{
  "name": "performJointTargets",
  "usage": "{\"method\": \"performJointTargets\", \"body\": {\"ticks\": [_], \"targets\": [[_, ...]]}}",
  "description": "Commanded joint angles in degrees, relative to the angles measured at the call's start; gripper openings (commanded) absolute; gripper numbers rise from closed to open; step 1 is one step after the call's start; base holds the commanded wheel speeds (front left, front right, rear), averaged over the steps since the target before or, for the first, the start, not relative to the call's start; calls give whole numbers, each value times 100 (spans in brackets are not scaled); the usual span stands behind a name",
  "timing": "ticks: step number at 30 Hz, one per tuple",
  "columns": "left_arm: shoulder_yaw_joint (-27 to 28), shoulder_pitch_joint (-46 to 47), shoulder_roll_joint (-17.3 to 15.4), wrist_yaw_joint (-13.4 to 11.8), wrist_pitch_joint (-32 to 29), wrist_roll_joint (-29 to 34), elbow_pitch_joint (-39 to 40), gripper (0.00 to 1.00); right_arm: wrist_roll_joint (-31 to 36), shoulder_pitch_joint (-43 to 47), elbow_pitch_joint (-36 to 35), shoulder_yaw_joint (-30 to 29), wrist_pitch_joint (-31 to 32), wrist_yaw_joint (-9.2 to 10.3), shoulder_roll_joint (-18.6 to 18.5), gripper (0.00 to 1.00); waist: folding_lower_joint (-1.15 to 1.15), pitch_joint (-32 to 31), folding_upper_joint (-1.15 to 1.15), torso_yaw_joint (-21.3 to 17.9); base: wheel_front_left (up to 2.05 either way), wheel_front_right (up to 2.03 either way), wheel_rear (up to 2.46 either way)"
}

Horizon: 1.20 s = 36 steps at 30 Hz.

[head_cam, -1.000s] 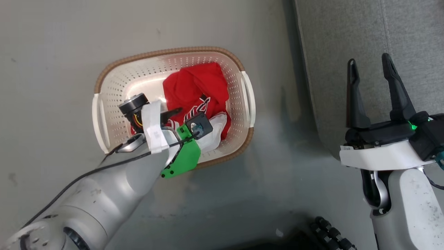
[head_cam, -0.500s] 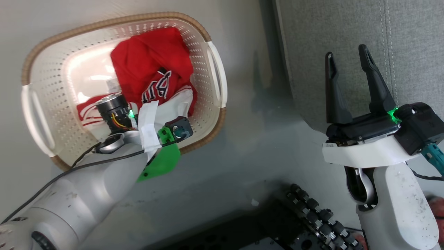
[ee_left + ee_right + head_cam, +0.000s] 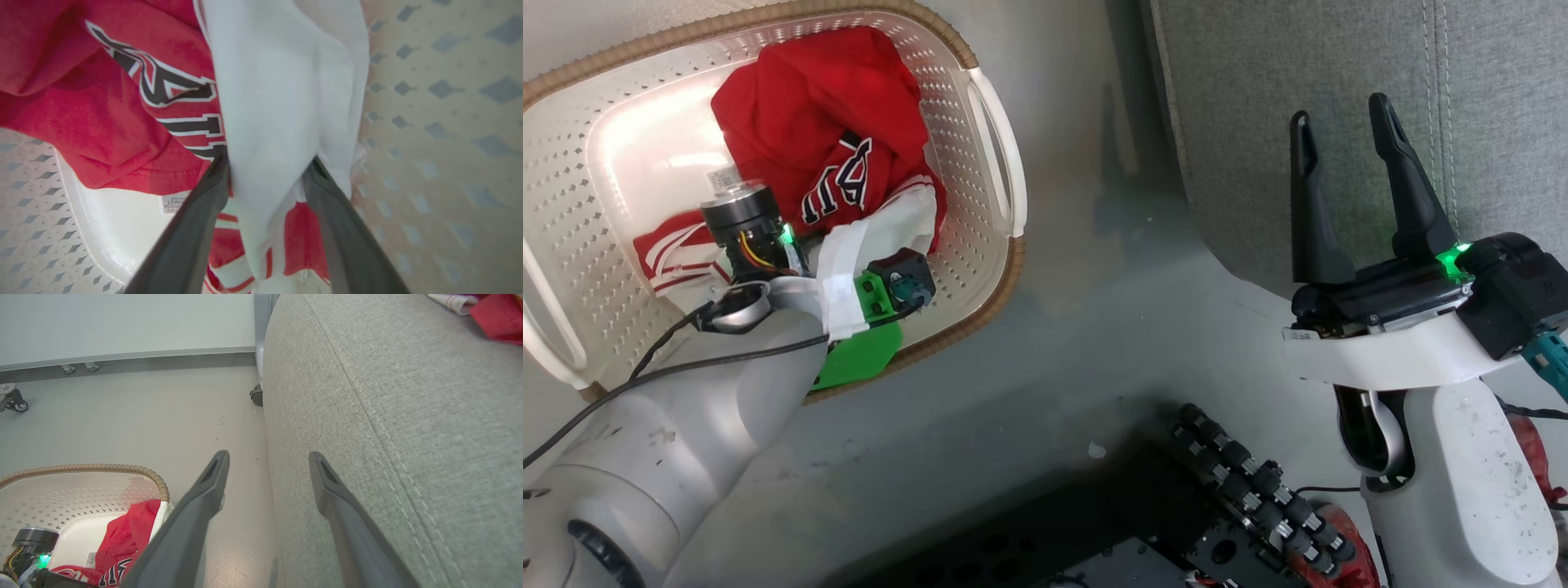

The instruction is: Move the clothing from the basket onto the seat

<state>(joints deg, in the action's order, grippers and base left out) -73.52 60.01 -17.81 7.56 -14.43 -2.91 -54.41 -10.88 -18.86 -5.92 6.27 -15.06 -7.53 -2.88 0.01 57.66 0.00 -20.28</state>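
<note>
Our soft bright red sports clothing (image 3: 825, 122) with white trim still lies in the cream perforated plastic basket (image 3: 952, 98), ten o'clock in our head view. Our left gripper (image 3: 269, 163) has sunk deeper, fingers apart astride a white fold, so we judge the grasp imminent; our right gripper (image 3: 1341, 114) waits spread at two o'clock over the grey upholstered seat (image 3: 1241, 122)
</note>
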Motion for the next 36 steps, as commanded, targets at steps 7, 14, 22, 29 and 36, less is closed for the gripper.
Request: {"method": "performJointTargets", "body": {"ticks": [7, 14, 22, 29, 36], "targets": [[11, 258, 182, -20, 235, -57, -476, 0, -92, -78, 23, 23, -17, 8, -2, 100, -1, -38, 0, 8, 0, 0, 0], [10, 304, 350, -20, 822, -569, -639, 0, -99, -127, 119, -55, -17, 8, -4, 100, -1, -482, 0, 148, 0, 0, 0], [443, -266, 726, -225, 2218, -1445, -762, 0, 87, 214, 284, -185, -17, 8, -9, 100, -1, -1716, 0, 577, 0, 0, 0], [996, -1129, 1001, -569, 2932, -2081, -691, 0, 266, 758, 485, -161, -17, 8, -12, 100, -1, -3042, 0, 842, 0, 0, 0], [1805, -2162, 820, -1179, 2963, -2301, 526, 0, 415, 1339, 733, -36, -17, 8, -11, 100, -1, -4287, 0, 984, 0, 0, 0]]}}
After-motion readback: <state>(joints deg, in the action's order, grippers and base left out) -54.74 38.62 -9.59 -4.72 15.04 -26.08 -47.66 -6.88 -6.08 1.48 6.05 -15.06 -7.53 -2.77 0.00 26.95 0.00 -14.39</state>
